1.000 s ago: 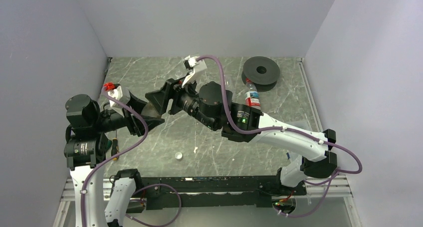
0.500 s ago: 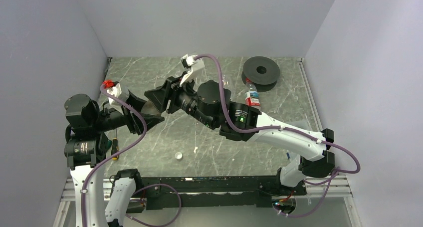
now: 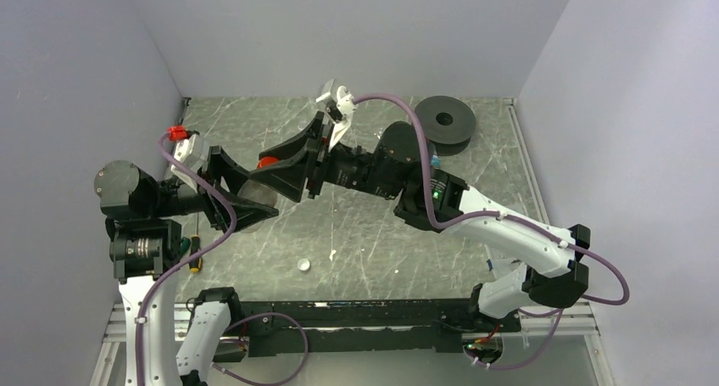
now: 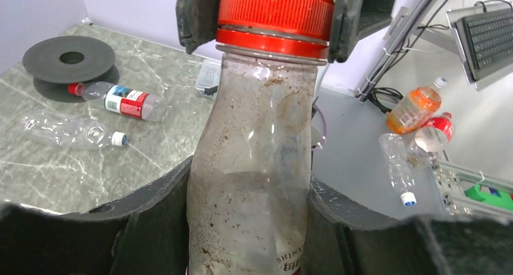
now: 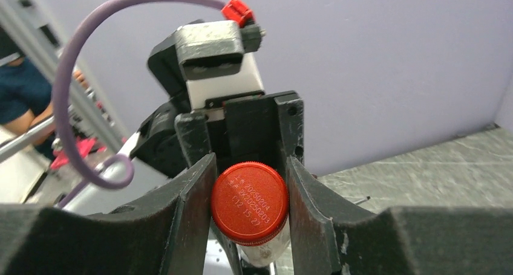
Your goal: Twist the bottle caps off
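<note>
Left wrist view has the bottle [image 4: 251,166] filling the middle of the frame. The left gripper [image 4: 249,226] is clamped on the lower body, one dark finger on each side and both touching the plastic. At the far end the right gripper [image 5: 249,196] is closed on the red cap [image 4: 275,12], with a pad against each side of its ribbed rim. The cap looks seated on its collar ring, so I judge the unscrewing not yet done. The bottle is held in the air between the two arms, above the left-centre of the table [image 3: 373,233]. Its long axis runs from the left gripper towards the right one, and the cap end points straight at the right wrist, whose camera sees the printed top face-on. How steeply it tilts I cannot tell. The main risk is slip. The clear wall is thin and smooth, so a twist at the cap could spin the whole bottle in the left jaws or crush it. The right pads could also skid round the rim if the two wrists are not well lined up. Brownish residue streaks the inside, and a freed cap could let some spill. On the table lie a labelled bottle [image 4: 118,100], a clear bottle [image 4: 66,132], a black spool [image 4: 68,58] and a loose white cap [image 3: 303,265].
</note>
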Motion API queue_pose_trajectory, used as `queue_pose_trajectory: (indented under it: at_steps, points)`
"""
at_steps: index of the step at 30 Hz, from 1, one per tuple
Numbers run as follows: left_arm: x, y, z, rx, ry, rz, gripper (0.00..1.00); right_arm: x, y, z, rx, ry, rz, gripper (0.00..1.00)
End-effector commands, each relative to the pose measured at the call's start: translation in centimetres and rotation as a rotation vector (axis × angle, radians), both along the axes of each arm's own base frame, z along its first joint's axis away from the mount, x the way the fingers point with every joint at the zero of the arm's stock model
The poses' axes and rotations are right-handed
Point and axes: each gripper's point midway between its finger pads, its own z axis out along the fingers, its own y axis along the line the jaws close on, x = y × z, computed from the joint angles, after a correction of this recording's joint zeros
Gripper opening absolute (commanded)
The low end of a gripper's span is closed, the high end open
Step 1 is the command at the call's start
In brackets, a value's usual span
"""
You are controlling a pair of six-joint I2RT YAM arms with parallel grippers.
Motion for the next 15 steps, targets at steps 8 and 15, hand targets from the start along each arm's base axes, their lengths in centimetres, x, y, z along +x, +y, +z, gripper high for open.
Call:
queue_pose_trajectory:
  at_steps: [8,15]
  points:
    - [-0.6,0.0,0.9,-0.002,0.001,0.011,0.00,-4.8,-3.0,3.2,0.105,-0.186,0.211,0.25]
    - [2.9,1.3,-0.1,0.052,-0.148,0.248,0.00,3.8,-4.3,3.0,0.117,0.082,-0.311,0.99]
